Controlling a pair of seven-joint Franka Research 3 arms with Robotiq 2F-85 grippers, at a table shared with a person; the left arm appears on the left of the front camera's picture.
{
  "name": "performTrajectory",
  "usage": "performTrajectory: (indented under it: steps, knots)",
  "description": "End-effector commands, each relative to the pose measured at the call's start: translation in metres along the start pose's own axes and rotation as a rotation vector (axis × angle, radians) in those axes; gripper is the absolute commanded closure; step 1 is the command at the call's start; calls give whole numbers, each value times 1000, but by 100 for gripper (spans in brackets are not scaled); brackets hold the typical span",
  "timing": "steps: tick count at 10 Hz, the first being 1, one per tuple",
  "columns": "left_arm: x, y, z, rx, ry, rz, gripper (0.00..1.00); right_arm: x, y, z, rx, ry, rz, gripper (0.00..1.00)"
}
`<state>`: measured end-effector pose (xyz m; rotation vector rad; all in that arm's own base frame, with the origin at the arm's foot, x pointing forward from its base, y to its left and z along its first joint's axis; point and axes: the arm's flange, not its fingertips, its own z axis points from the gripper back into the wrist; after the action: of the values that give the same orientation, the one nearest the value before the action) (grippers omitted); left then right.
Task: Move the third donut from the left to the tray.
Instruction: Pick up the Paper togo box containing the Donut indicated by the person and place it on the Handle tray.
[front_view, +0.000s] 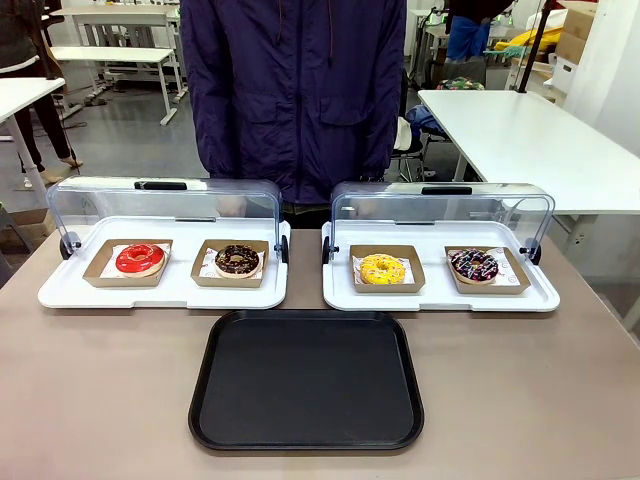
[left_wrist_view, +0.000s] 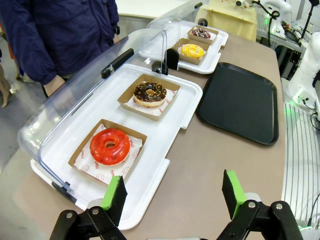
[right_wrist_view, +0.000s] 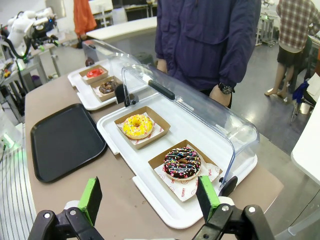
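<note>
Fronting white worktables (front_view: 520, 135), brown table (front_view: 100, 400), black tray (front_view: 305, 380), left hand (left_wrist_view: 173, 187), right hand (right_wrist_view: 149, 192) both spread.

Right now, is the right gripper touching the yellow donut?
Apart. The right wrist view shows the right gripper open and short of the yellow donut, with bare white display tray between them.

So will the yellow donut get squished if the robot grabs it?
Probably, if pinched directly: the yellow donut looks soft, and its glossy icing would likely smear. Its shallow cardboard holder looks light, so it may slide on the smooth white display tray when pushed.
</note>
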<state>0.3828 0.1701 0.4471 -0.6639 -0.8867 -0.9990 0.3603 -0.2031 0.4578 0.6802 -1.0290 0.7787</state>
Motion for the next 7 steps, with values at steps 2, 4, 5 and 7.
performTrajectory:
  steps: [2,4,5,7]
  knots:
    - [1,1,2,-3,2,-7,0,1,-2,-1,0,-25,21,0]
    - [1,1,2,-3,2,-7,0,1,-2,-1,0,-25,21,0]
    - [1,1,2,-3,2,-7,0,1,-2,-1,0,-25,21,0]
    - [1,1,2,-3,2,-7,0,1,-2,-1,0,-25,21,0]
